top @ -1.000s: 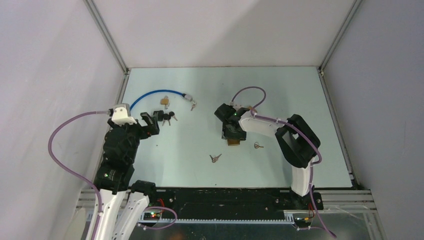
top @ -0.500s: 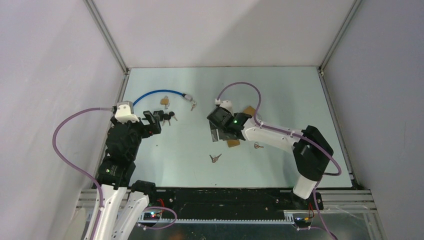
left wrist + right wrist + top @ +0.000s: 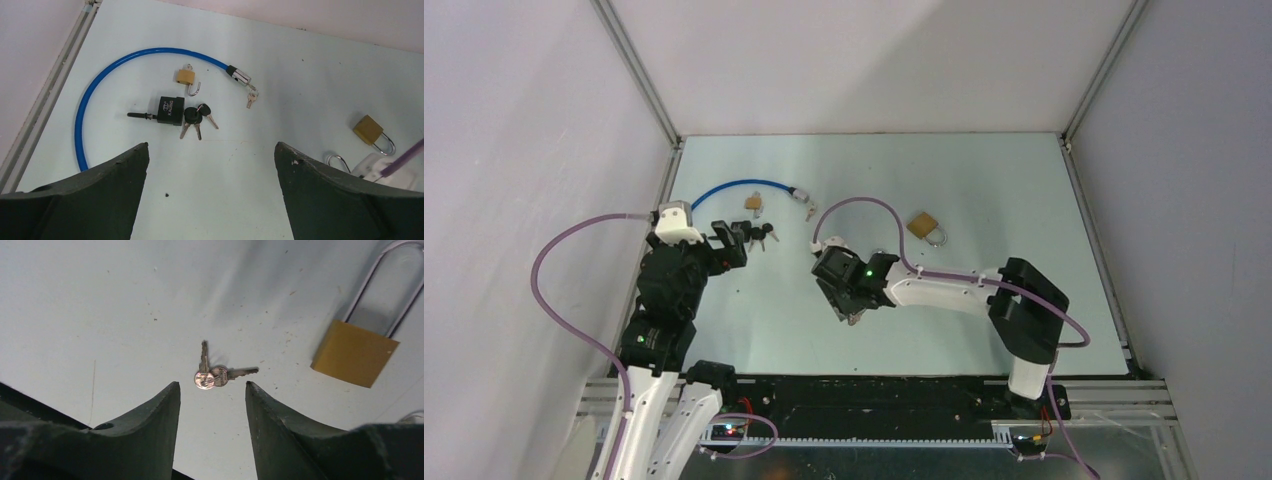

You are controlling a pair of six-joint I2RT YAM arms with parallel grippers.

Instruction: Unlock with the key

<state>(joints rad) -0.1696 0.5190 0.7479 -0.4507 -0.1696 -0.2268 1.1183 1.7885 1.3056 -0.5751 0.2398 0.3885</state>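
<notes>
Right pincer (image 3: 211, 390): stands open, grips nothing, with the jaws spread to either side of the key pair (image 3: 212, 375) in the right wrist view. Cannot tell whether the fingertips touch the tabletop (image 3: 1024, 200).

Key pair: two small silver keys on one ring. Lies flat in the near half of the tabletop, a little left of midway between the left and right edges. Shows one blade pointing away from the jaws and the other pointing right in the wrist view. Hides almost wholly beneath the pincer from above.

Long-shackled brass padlock (image 3: 355, 352): lies flat to the right of the key pair in the wrist view, near it but not touching. Hides under the right arm in the top view.

Second brass padlock (image 3: 924, 226): lies in the far half, slightly right of the middle, apart from the right pincer.

Left pincer (image 3: 211, 145): hangs wide open and empty near the left edge, facing the black padlock (image 3: 170, 110). Black-headed keys (image 3: 196, 116) sit at that lock's right side; cannot tell whether one is inserted.

Blue cable (image 3: 80, 115): arcs toward the far left corner and ends in a metal lock head (image 3: 240, 76) with small keys (image 3: 251, 96) just beside it.

Small brass padlock (image 3: 185, 76): lies inside the arc, shackle swung open.
</notes>
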